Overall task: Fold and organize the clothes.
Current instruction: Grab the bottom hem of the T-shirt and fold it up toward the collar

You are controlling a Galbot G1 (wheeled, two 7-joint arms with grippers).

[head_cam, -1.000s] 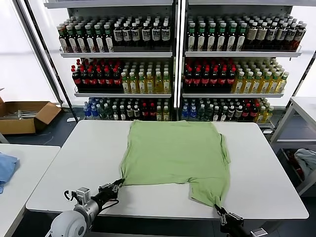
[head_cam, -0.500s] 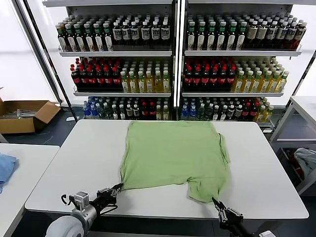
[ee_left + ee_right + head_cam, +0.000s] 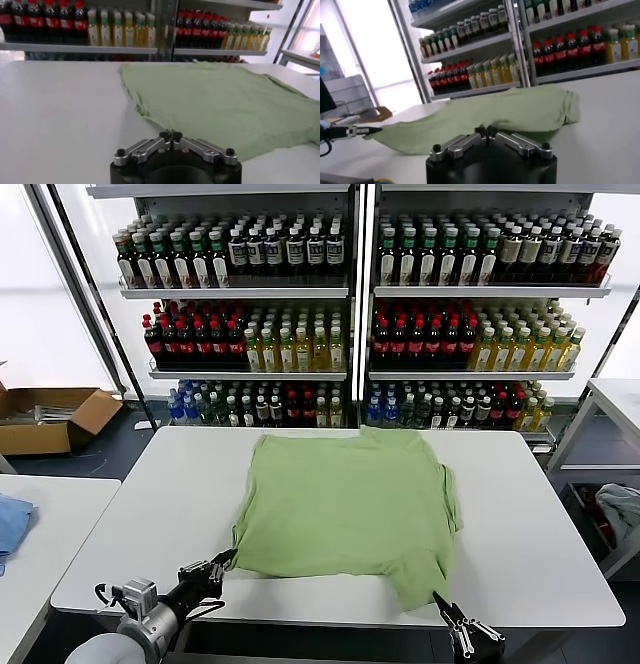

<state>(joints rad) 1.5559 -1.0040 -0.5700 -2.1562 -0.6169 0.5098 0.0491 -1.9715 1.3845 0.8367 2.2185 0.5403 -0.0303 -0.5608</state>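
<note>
We've dragged the shirt (image 3: 345,509) nearer the table (image 3: 540,514) edge w/ left gripper (image 3: 222,562) clamped on its hem & right gripper on its near sleeve; sleeve flattened; ready to fold.

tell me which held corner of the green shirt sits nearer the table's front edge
The corner pinched by the right gripper. That end of the green shirt reaches closer to the front edge of the table than the corner held by the left gripper.

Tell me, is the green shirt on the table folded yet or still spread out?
Spread flat, unfolded: the green shirt lies open across the white table, both near corners pinched by the left gripper and right gripper.
</note>
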